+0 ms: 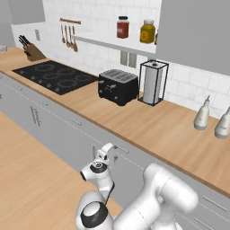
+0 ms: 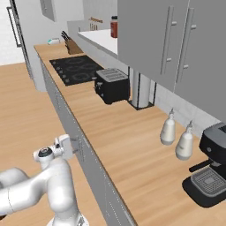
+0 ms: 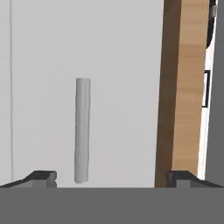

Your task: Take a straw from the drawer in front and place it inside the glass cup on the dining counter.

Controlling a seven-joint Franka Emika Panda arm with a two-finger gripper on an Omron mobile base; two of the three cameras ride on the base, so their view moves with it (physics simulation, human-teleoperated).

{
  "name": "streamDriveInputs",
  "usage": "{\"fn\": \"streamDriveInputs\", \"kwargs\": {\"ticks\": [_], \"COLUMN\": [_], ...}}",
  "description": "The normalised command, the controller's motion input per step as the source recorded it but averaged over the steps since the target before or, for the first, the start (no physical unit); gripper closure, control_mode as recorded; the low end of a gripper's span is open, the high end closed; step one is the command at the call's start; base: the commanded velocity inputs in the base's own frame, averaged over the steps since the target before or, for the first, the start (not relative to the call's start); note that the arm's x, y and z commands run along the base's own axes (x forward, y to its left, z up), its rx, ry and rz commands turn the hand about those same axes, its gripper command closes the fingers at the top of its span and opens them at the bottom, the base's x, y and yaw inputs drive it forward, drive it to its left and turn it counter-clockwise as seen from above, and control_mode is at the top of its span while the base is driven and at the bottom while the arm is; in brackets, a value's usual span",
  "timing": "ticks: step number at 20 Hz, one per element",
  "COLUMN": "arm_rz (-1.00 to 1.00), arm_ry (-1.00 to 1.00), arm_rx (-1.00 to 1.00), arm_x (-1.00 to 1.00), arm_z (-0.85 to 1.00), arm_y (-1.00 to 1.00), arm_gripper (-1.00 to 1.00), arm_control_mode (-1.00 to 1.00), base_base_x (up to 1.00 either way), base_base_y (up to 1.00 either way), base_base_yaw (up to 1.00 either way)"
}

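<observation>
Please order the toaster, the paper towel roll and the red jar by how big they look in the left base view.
1. toaster and paper towel roll: they look about alike, one wider and one taller, so I do not rank them.
2. red jar: clearly smallest, though it stands farther back.

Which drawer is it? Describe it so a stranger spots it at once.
Find the long wooden worktop carrying the black toaster. Under its front edge runs a row of light grey fronts. The drawer is the shut one whose slim bar handle the open claw faces.
</observation>
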Motion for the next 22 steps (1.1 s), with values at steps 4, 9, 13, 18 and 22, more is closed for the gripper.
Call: {"fn": "streamDriveInputs", "kwargs": {"ticks": [4,9,13,18,22], "arm_rz": [0.02,0.01,0.01,0.01,0.01], "arm_ry": [0.0,0.01,0.03,0.03,0.02], "arm_rx": [0.03,0.03,0.03,0.01,0.0], "arm_x": [0.36,0.36,0.36,0.33,0.33], "arm_z": [-0.25,-0.28,-0.33,-0.38,-0.4], "arm_y": [-0.21,-0.19,-0.16,-0.09,-0.04], "arm_gripper": [-1.0,-1.0,-1.0,-1.0,-1.0], "arm_control_mode": [-1.0,-1.0,-1.0,-1.0,-1.0], "base_base_x": [0.0,0.0,0.0,0.0,0.0], "base_base_y": [0.0,0.0,0.0,0.0,0.0], "base_base_yaw": [0.0,0.0,0.0,0.0,0.0]}}
